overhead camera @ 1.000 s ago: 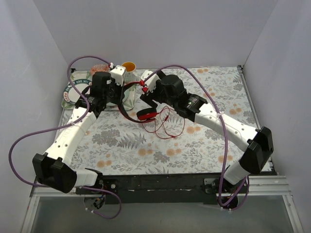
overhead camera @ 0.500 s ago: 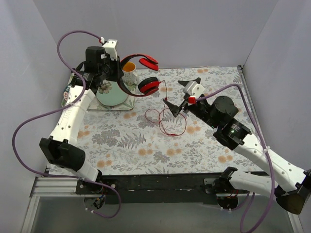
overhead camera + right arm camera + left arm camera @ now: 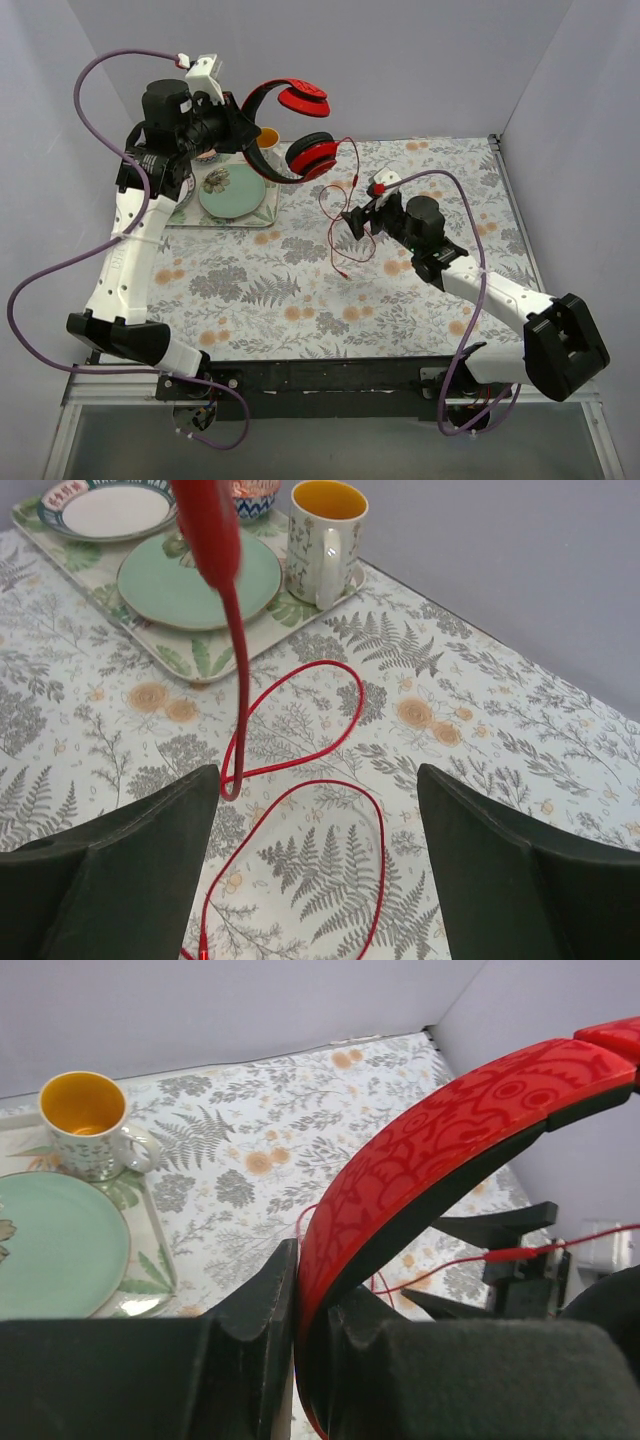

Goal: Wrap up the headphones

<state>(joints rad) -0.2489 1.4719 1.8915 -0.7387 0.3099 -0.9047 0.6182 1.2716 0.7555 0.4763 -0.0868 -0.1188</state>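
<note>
Red headphones (image 3: 300,130) held aloft by headband, thin cable (image 3: 345,215) dangling onto table

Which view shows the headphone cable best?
Top external: the cable shows almost whole, hanging from the earcup in the air down to loops on the table. Right wrist shows the cable loops and a hanging stretch, close up. Left wrist catches one long thin stretch and parts of the loops.

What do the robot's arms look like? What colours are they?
The left arm and right arm are white tubes with chunky black joints. A thick purple cable loops along each. The left tool and right tool each have two black wedge-shaped fingers.
</note>
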